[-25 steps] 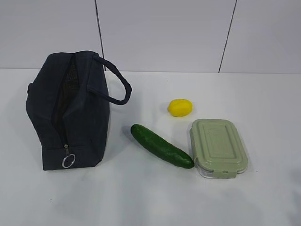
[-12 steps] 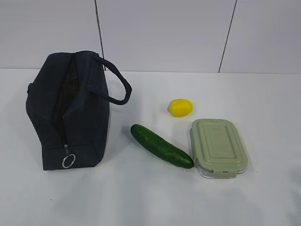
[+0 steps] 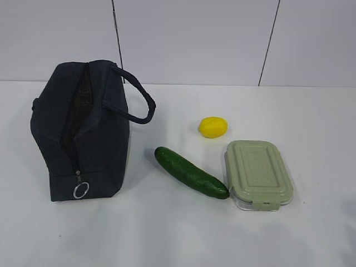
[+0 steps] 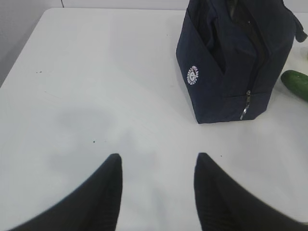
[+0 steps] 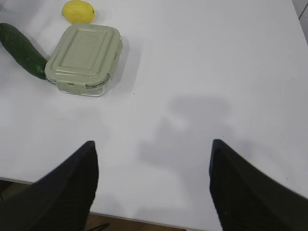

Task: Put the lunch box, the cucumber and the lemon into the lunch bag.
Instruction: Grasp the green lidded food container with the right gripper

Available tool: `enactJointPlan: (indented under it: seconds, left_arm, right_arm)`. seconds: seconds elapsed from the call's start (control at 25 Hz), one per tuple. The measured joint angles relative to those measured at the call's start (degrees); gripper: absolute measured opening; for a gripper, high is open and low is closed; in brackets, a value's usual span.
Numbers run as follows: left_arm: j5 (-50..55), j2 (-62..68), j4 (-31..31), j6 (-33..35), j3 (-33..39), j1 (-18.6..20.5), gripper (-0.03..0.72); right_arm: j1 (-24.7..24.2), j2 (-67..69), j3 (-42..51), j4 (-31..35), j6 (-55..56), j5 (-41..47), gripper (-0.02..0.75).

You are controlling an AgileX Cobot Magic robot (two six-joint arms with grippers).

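- Currently all four task items rest on the white table [image 3: 167, 233]; neither arm shows in the exterior view.
- Lunch bag [image 3: 83, 130]: dark navy, at 9 o'clock of the table, top zipper partly open, metal ring pull [image 3: 81, 191] hanging at the near end. One loop handle [image 3: 139, 103] sticks out toward 3 o'clock. White round logo [image 4: 193, 75] on its side in the left wrist view.
- Cucumber [image 3: 191, 172]: lies diagonally near table centre, apart from the bag, one end pointing to 10 o'clock, the other touching or just beside the lunch box corner.
- Lunch box [image 3: 258, 172]: at 3 o'clock of the cucumber, sage-green lid on, clear base visible at the near edge.
- Lemon [image 3: 213, 127]: at 12 o'clock of the cucumber, just beyond the lunch box, apart from both.
- Left gripper [image 4: 158, 166]: released, jaws parted and holding nothing, over bare table; bag at its 1 o'clock.
- Right gripper [image 5: 153, 154]: released, jaws spread wide, holding nothing, over bare table; lunch box at its 11 o'clock.
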Motion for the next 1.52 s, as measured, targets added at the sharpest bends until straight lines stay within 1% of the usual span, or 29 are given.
enactJointPlan:
  seconds: [0.08,0.2,0.36,0.44,0.52,0.8,0.92,1.04,1.16,1.28,1.4,1.52]
  left_arm:
    - [0.0,0.0,0.0,0.0,0.0,0.0,0.34]
    - [0.0,0.0,0.0,0.0,0.0,0.0,0.34]
    - [0.0,0.0,0.0,0.0,0.0,0.0,0.34]
    - [0.0,0.0,0.0,0.0,0.0,0.0,0.34]
    - [0.0,0.0,0.0,0.0,0.0,0.0,0.34]
    - [0.0,0.0,0.0,0.0,0.0,0.0,0.34]
    - [0.0,0.0,0.0,0.0,0.0,-0.8,0.34]
    - [0.0,0.0,0.0,0.0,0.0,-2.5,0.34]
    - [0.0,0.0,0.0,0.0,0.0,-3.5,0.34]
    - [0.0,0.0,0.0,0.0,0.0,-3.8,0.34]
    - [0.0,0.0,0.0,0.0,0.0,-3.8,0.34]
    - [0.0,0.0,0.0,0.0,0.0,-3.8,0.34]
  right_arm:
    - [0.0,0.0,-0.3,-0.3,1.7,0.0,0.561]
    - [0.0,0.4,-2.4,-0.3,10.3,0.0,0.561]
    - [0.0,8.1,-6.6,2.7,14.4,1.7,0.561]
    - [0.0,13.5,-8.3,5.0,13.9,2.4,0.561]
    - [0.0,17.6,-9.7,5.9,12.5,2.3,0.561]
    - [0.0,26.0,-14.8,6.0,8.5,-1.1,0.561]
    - [0.7,28.3,-15.6,6.3,6.5,-1.1,0.561]
    - [2.2,29.9,-15.9,9.9,5.7,-1.3,0.561]
    - [2.5,31.3,-15.9,12.8,5.4,-1.7,0.561]
    - [2.6,33.5,-15.9,14.2,5.3,-3.8,0.561]
    - [2.6,36.4,-16.0,15.6,5.3,-7.9,0.561]
    - [2.6,41.6,-18.0,16.1,4.7,-10.2,0.561]
